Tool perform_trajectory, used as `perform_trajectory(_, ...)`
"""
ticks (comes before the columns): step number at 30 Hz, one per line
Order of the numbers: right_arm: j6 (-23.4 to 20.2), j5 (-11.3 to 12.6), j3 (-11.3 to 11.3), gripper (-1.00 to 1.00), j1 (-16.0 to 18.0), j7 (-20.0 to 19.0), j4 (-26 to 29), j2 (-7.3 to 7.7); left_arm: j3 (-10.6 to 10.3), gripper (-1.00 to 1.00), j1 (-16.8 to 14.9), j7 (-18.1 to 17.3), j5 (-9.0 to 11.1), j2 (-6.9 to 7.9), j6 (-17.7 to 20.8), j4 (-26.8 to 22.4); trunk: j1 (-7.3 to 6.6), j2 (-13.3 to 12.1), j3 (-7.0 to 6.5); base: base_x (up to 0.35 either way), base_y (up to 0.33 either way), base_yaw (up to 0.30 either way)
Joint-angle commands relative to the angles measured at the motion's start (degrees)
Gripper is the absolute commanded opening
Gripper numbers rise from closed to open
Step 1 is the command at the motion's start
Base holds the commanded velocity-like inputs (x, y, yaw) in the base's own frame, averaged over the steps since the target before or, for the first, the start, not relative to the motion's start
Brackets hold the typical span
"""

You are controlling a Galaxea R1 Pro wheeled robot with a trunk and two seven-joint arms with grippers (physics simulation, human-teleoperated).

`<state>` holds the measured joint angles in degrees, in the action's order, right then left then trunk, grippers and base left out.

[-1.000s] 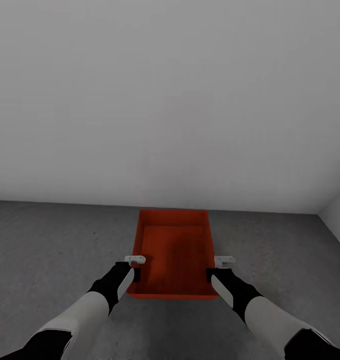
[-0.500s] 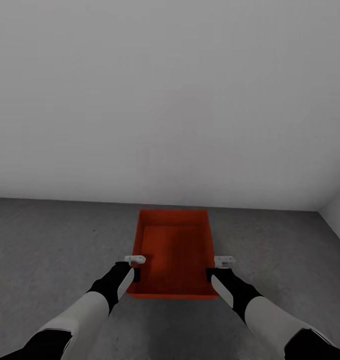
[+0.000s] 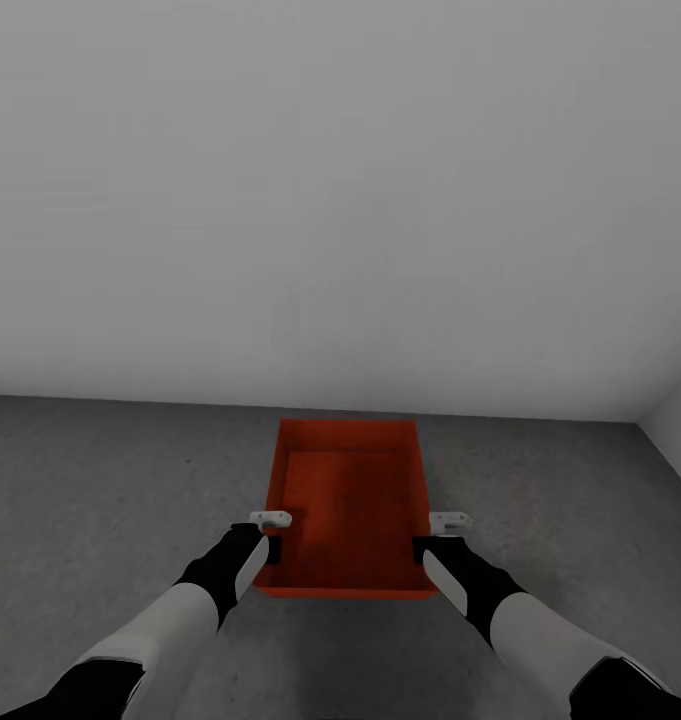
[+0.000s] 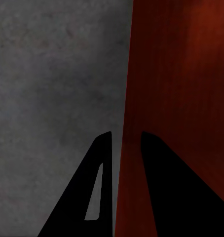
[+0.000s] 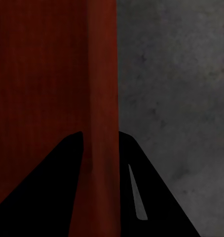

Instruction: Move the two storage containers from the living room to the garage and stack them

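a plain grey-white wall (image 3: 340, 200) meets a side wall (image 3: 680, 430) at right.

One orange-red storage container (image 3: 347, 505) is in view: a rectangular open-top bin with low, slightly flared walls and an empty inside. It sits level and upright over the dark grey speckled floor (image 3: 100, 480) of the garage, its long axis pointing toward the plain grey-white wall (image 3: 340, 200), its far end near the wall's base.

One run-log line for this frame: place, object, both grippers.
place: garage floor | object: storage container, upright, one seen | left gripper: jaws straddle left wall | right gripper: jaws straddle right wall
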<state>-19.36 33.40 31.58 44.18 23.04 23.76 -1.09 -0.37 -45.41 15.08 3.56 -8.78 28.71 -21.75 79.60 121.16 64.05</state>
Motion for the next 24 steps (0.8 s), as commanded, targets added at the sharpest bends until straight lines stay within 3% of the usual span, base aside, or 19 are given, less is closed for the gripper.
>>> perform_trajectory(1, -0.6, -2.0, -1.3, -1.00, 0.1, 0.6, 0.2, 0.07, -0.3, -1.00, 0.1, 0.7, -1.4, -0.01, 0.6, 0.1, -0.01, 0.0, 0.04, 0.000, 0.000, 0.000)
perform_trajectory(24, -0.6, -2.0, -1.3, -1.00, 0.1, 0.6, 0.2, 0.03, -0.3, -1.00, 0.1, 0.7, -1.4, -0.01, 0.6, 0.1, -0.01, 0.0, 0.04, 0.000, 0.000, 0.000)
